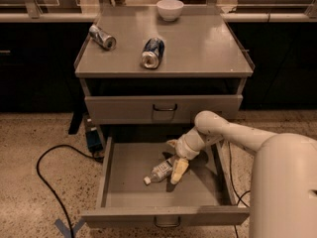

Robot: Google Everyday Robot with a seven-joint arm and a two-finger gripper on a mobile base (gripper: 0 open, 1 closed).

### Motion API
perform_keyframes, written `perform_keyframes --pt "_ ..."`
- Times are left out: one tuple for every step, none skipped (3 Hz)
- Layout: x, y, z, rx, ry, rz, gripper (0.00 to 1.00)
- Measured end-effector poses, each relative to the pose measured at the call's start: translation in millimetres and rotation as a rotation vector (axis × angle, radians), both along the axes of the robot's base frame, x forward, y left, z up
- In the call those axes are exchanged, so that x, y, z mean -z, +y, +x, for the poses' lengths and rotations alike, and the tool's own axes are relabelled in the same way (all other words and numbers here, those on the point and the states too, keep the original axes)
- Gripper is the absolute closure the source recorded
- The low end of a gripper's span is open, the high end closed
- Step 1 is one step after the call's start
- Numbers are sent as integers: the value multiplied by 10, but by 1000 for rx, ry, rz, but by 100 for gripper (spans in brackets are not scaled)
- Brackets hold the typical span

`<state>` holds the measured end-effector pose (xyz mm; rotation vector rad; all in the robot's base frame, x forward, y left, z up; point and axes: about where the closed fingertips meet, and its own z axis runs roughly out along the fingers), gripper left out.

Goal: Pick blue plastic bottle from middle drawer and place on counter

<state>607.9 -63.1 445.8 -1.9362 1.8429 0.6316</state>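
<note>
**The hand was down in the open drawer by the bottle**

The middle drawer (124,187) was pulled all the way out. Its front edge was the closest thing, below the hand (172,162). Out to the left of the hand, on the speckled floor, lay a black cable (47,177).

The hand was inside the drawer, low over the grey floor and a bit right of the middle. Its two tan fingers (179,170) were apart. One pointed down toward the front of the drawer and the other stuck up toward the back.

The blue plastic bottle (159,172) lay on its side on the drawer floor, just left of the hand. Its white cap pointed away from the hand, to the front left. Its other end was right by the lower finger. I could not tell if they touched. The bottle was not lifted.

The white arm (233,133) came in from the right, over the drawer's side wall.

Behind the hand and higher up was the top drawer (124,109), and it was closed.

Above that was the worktop (198,48). A dented can (152,52) lay on its side there, far up from the hand. A second can (102,36) lay more to the left. At the very back stood a white bowl (170,9).
</note>
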Motion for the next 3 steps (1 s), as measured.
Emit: perform_keyframes --pt "327 99 10 -18 58 14 0" --pt "327 100 10 -18 58 14 0" --pt "411 190 11 -36 74 23 0"
